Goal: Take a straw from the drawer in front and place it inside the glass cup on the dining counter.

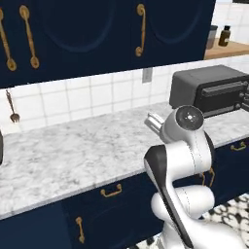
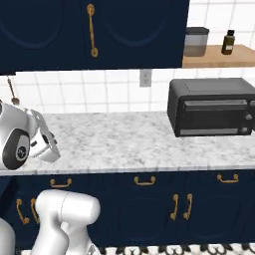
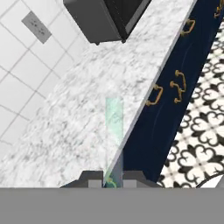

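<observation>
straw (image 3: pixel 114 127), one: pinched in your closed gripper (image 3: pixel 111 181), jutting straight out ahead of the fingertips.
long axis runs forward over the marble worktop (image 3: pixel 65 127) edge; one toaster oven (image 3: pixel 105 19) beyond; three brass drawer pulls in right base view; you have no glass cup ahead.

Grey-veined marble tabletop (image 2: pixel 134 142) runs wall to wall, white tiles (image 2: pixel 99 92) behind it with a grey outlet (image 2: pixel 145 77). A black toaster oven (image 2: pixel 211 107) sits toward its right end. Navy upper cabinets (image 1: pixel 97 34) carry long brass handles (image 2: pixel 91 30). Wooden shelf (image 2: pixel 219 56) at the right, patterned black-and-white floor (image 3: pixel 197 131) below.
</observation>
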You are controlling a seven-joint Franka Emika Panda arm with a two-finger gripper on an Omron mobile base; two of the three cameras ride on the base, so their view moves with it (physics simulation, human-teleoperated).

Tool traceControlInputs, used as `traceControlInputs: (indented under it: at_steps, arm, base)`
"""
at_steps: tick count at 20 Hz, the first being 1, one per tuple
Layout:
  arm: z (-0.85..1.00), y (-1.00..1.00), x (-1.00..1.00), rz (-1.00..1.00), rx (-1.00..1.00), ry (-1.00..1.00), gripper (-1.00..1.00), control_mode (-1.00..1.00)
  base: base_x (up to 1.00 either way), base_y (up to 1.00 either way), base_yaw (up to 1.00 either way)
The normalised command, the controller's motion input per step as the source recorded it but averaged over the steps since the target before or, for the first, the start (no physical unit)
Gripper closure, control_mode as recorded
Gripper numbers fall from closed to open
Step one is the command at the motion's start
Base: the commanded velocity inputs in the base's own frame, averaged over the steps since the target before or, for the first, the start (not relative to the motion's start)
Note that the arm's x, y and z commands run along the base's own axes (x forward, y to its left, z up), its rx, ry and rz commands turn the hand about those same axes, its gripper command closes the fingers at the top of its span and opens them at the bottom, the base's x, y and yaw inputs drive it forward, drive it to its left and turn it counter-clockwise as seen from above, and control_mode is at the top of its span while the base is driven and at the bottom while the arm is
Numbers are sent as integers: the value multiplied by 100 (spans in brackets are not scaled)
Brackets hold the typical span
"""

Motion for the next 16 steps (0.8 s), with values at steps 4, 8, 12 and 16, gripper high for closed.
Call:
traceControlInputs:
  at_steps: [4,8,12,16]
  arm:
    - [0,0,0,0,0,0,100,100]
    - [0,0,0,0,0,0,100,100]
    - [0,0,0,0,0,0,100,100]
    - [0,0,0,0,0,0,100,100]
  base:
    - [2,-58,-56]
    - [2,-41,-68]
    - [0,-35,-73]
    - [0,-22,-78]
